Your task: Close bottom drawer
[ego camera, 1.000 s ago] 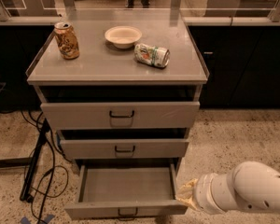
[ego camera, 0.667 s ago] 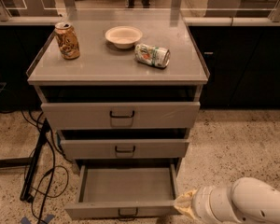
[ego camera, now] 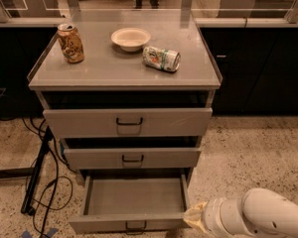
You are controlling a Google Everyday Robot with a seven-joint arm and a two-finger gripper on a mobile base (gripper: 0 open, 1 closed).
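Observation:
The bottom drawer (ego camera: 134, 197) of the grey cabinet is pulled far out and its shallow grey tray is bare. Its short front panel with a small dark wire handle (ego camera: 135, 226) sits at the lower edge of the camera view. My white arm comes in from the lower right. The gripper (ego camera: 192, 217) is at the drawer's front right corner, by the end of the front panel, and only its pale tip shows. The middle drawer (ego camera: 132, 157) and top drawer (ego camera: 127, 121) stand slightly out.
On the cabinet top (ego camera: 124, 71) stand an upright brown can (ego camera: 71, 43), a white bowl (ego camera: 131, 38) and a green-white can (ego camera: 161, 58) lying on its side. A dark stand and cables (ego camera: 39, 182) lie on the speckled floor at left. Dark cabinets stand behind.
My arm has moved down and a little left, so the gripper now sits lower at the drawer's front right corner. The drawer is as far out as before.

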